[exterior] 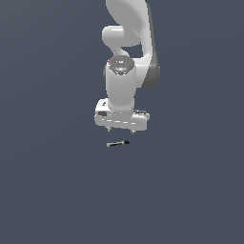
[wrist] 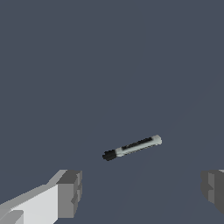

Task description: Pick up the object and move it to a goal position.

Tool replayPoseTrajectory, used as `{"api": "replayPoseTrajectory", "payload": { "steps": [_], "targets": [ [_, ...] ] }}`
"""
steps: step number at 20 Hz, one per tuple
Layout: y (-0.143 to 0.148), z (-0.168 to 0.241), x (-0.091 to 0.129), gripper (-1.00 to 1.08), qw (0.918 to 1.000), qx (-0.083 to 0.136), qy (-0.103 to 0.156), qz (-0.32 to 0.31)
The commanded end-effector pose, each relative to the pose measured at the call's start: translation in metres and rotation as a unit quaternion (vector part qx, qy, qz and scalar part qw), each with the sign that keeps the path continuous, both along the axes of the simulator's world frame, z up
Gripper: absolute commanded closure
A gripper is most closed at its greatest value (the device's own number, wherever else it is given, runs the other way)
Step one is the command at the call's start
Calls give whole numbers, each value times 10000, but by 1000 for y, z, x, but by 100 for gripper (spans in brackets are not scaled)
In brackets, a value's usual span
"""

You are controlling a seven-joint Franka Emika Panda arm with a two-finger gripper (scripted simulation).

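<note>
The object is a thin pale grey pen-like stick with a black end and a black strip along its body, lying flat on the dark grey surface. In the wrist view it (wrist: pixel 132 148) shows a black cap at one end and a pale grey body. My white gripper (exterior: pixel 121 129) hangs just above and slightly behind the stick in the exterior view, pointing down. Its jaws stand wide apart and hold nothing. In the wrist view the two grey fingertips (wrist: pixel 70 194) sit on either side, with the stick lying ahead of the gap between them.
The white arm (exterior: pixel 128 57) rises behind the gripper. The plain dark grey surface (exterior: pixel 57 181) stretches all around, with nothing else on it.
</note>
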State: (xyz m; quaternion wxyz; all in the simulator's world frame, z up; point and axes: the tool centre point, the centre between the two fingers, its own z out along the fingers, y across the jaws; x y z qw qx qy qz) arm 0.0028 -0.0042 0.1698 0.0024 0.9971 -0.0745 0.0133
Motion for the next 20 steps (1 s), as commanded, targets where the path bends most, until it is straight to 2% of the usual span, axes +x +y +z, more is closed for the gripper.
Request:
{"api": "replayPoseTrajectory", "payload": {
  "steps": [1,5,10,15,20],
  "targets": [
    [0,-5,-1,-92,9996,21,9,-264],
    [0,-15,-2,-92,9968,58,25,-791],
    [-1,-29,-4,-92,9883,99,49,-1518],
    [-2,-42,-7,-92,9745,128,72,-2240],
    [-4,-56,-10,-92,9553,144,91,-2952]
  ]
}}
